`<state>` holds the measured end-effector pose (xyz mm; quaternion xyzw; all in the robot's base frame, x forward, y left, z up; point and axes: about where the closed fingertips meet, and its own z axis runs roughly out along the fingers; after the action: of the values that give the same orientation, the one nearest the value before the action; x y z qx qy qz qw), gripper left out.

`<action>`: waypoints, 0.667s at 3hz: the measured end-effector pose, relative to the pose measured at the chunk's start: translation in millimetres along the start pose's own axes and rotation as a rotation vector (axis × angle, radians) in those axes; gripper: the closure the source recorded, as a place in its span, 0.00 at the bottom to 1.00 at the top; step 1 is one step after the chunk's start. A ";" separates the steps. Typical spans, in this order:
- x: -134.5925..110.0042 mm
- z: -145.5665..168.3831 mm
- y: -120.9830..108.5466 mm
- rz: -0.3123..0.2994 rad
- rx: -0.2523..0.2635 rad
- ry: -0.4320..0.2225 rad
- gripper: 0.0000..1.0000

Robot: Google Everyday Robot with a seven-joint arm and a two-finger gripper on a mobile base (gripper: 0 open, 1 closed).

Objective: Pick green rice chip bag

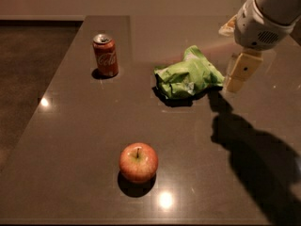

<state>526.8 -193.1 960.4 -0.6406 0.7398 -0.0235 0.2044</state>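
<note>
The dark, glossy desk (80,140) carries a can (105,55) at back left, a bag (188,75) right of centre and an apple (138,161) in front. The hand (237,79) hangs just right of the bag.
</note>
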 end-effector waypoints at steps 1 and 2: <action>-14.3 39.7 -35.1 -0.058 -0.029 0.011 0.00; -18.9 71.0 -53.7 -0.074 -0.078 0.032 0.00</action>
<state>602.7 -168.5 916.5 -0.6744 0.7192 -0.0124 0.1665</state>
